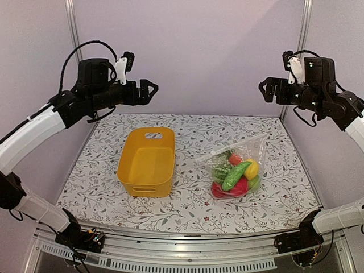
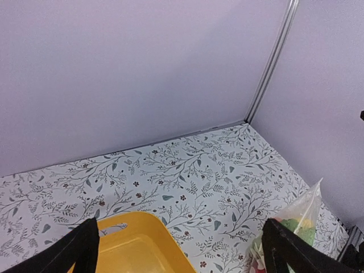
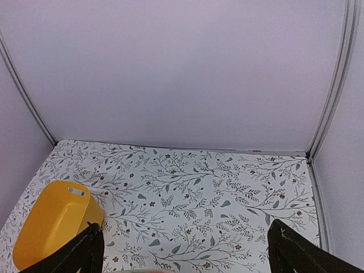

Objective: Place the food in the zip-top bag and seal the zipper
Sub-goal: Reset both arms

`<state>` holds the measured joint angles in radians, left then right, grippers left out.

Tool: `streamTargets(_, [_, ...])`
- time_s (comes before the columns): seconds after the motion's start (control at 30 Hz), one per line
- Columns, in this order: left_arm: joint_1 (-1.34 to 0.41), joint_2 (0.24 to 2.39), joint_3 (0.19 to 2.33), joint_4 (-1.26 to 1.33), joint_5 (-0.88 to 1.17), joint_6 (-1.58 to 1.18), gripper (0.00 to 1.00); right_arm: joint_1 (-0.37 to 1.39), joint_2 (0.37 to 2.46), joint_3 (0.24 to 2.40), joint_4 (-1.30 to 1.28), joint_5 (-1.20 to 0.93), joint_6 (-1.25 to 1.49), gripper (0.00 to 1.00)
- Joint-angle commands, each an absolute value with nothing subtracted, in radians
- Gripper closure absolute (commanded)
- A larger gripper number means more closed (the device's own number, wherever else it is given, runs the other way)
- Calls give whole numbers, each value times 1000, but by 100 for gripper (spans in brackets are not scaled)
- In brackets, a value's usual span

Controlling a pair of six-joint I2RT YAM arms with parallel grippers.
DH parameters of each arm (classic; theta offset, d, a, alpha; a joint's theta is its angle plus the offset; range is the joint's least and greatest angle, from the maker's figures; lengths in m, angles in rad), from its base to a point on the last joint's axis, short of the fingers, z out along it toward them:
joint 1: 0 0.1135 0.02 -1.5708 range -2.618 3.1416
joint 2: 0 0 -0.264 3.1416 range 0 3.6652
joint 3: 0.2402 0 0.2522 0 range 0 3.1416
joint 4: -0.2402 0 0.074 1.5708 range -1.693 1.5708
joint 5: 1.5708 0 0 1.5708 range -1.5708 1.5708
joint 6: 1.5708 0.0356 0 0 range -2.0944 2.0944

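both arms are lifted high above the table [image 1: 187, 213], one at each side, and neither of them holds anything. the left gripper [image 1: 150, 90] points toward the middle with its jaws spread wide; in the left wrist view its dark fingers [image 2: 79, 253] stand at the two lower corners, and between them the table, a part of the yellow tub [image 1: 145, 185] and a part of the bag are seen. the right gripper [image 1: 265, 90] points toward the middle from the other side and is wide apart as well; in the right wrist view its fingers [image 3: 290, 253] are far from each other with only the table between them. the zip-top bag [image 1: 254, 149] lies on the flowered table cover, right of the middle, well apart from both grippers. the food [image 1: 236, 165] is inside it, gathered at the near end: a green cucumber [image 1: 236, 175] on top, a yellow piece [image 1: 252, 168] beside it, red pieces [image 1: 239, 187] under them, and leafy lettuce [image 1: 219, 169] at the left. the far corner of the bag is flat and clear. the zipper is too thin to make out, so i cannot tell if it is sealed. the tub stands left of the bag, open side up, not touching it.
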<state>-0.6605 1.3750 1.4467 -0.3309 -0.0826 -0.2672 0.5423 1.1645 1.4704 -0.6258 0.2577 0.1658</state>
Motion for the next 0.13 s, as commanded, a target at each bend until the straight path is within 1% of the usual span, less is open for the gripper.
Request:
streamTargets(0.0, [-644, 1331, 1447, -321, -168, -266, 0, 538, 1164, 1517, -606, 446, 310, 1])
streamTargets(0.1, [-643, 1323, 1430, -314, -184, -259, 0, 538, 1144, 1482, -582, 412, 255, 1])
